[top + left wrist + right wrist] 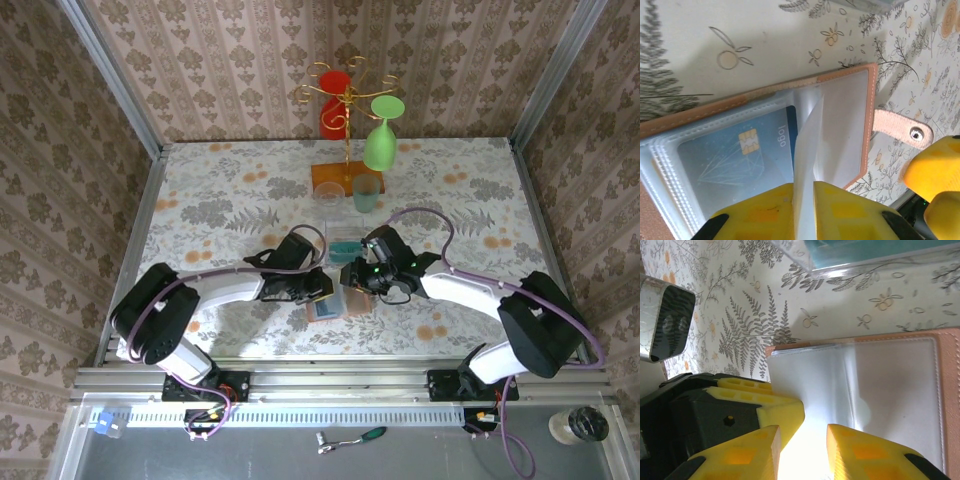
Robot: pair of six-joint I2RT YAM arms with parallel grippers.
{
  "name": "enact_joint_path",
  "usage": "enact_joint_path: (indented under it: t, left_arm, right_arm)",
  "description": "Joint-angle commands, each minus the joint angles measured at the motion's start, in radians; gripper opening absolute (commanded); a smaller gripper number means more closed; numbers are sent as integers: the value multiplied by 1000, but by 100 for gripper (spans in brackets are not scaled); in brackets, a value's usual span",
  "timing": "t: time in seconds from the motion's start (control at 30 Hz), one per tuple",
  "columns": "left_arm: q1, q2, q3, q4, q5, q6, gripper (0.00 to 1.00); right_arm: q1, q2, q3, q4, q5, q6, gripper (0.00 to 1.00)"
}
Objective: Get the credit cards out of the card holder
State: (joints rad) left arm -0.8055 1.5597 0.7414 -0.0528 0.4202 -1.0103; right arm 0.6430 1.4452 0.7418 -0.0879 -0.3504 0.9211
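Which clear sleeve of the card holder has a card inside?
The flat sleeve left of the left fingers: a blue card with a gold chip shows through it. The lifted sleeve between those fingers looks empty.

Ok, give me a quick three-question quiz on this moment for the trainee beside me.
1. True or false: the blue card is already out of the holder.
2. What is between the left gripper's fingers? A the strap; B a clear sleeve; C the stud.
3. Fill in: the colour showing inside the tray is ___.
Key: 1 false; 2 B; 3 teal.
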Motion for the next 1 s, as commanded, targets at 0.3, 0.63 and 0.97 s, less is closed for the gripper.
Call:
enact_joint_path:
  t: [0.3,0.63,0.97]
  left_arm:
    - [-42,76,145,-47,9,6,30]
    - [-70,155,232,-54,25,9,39]
    - [-115,285,303,-26,51,-1,47]
  right_arm:
    - [-64,-102,-50,-71,14,-43,31]
    - [-129,-168,-53,-159,35,-98,32]
    - [-193,-207,-54,-213,31,-138,34]
